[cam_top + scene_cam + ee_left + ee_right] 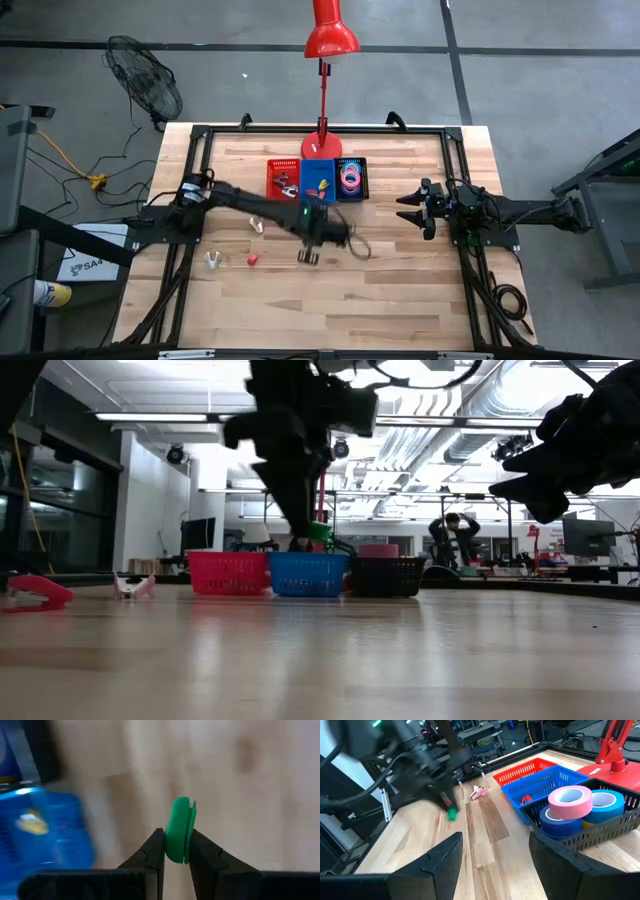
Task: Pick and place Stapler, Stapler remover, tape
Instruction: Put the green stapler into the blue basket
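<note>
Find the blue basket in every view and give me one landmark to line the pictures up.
High view: blue basket mid-row, in front of the red lamp.
Low view: centre, between red basket and black basket.
Left wrist view: blurred, beside the held green piece.
Right wrist view: between the red basket and the black one holding tape rolls.
Landmark: the left gripper, shut on the green piece.

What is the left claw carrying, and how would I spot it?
Start from the row of three bins under the red lamp; the left claw is just in front of the blue bin. Pinched edge-on between its fingers is a small green two-leaved piece, the only green thing there.
</note>
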Robot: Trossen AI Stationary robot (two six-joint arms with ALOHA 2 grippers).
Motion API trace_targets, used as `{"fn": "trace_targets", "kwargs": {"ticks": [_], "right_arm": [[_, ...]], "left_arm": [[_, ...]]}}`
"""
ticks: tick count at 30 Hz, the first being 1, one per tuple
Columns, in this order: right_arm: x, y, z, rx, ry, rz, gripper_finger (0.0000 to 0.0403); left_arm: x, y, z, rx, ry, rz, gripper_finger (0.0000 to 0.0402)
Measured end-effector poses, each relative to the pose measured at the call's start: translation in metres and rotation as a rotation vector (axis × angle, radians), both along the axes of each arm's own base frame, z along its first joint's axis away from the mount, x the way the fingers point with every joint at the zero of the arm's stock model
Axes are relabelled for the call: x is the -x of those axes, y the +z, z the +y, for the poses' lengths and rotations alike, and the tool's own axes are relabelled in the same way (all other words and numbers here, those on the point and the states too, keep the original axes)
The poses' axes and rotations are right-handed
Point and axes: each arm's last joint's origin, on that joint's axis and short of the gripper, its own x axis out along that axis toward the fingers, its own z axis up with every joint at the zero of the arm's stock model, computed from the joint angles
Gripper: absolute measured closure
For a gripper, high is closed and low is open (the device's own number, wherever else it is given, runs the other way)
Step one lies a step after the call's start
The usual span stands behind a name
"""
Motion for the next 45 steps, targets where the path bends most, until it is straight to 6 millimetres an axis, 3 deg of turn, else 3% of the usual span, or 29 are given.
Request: {"fn": "trace_targets", "kwargs": {"ticks": [8, 14, 26, 31, 43, 45], "right_arm": [[0.000, 0.000, 0.000, 0.000, 0.000, 0.000, 0.0182], [0.000, 0.000, 0.000, 0.000, 0.000, 0.000, 0.0182], [0.000, 0.000, 0.000, 0.000, 0.000, 0.000, 0.0182], [0.000, 0.000, 0.000, 0.000, 0.000, 0.000, 0.0182], [0.000, 0.000, 0.000, 0.000, 0.001, 0.000, 0.0182], [0.000, 0.000, 0.000, 0.000, 0.000, 0.000, 0.0182]], "left_arm": [[-0.007, 0.002, 0.072, -0.033, 0.050, 0.021, 0.0348], [-0.005, 0.002, 0.110, -0.045, 0.057, 0.036, 0.0348], [0.000, 0.002, 0.151, -0.051, 0.038, 0.059, 0.0348], [-0.005, -0.011, 0.164, 0.020, 0.048, 0.046, 0.0348], [0.000, -0.019, 0.194, 0.074, 0.218, 0.028, 0.0348], [0.002, -0.020, 0.199, 0.077, 0.250, 0.027, 0.0332]]}}
